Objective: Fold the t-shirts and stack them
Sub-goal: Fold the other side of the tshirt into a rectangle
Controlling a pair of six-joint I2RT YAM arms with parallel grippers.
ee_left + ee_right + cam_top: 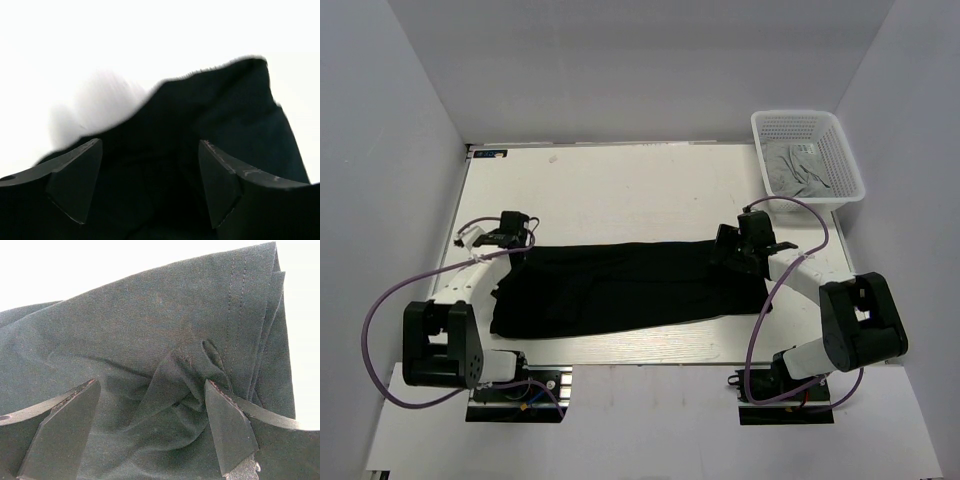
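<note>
The black t-shirt lies folded into a long band across the middle of the table. My left gripper sits at its far left corner, jaws open, with black cloth spread between and beyond the fingers. My right gripper sits on its right end, jaws open over a bunched fold of the shirt. A light grey t-shirt lies crumpled in the white mesh basket at the far right.
White walls close in the table on the left, back and right. The basket stands in the far right corner. Purple cables loop from both arm bases at the near edge.
</note>
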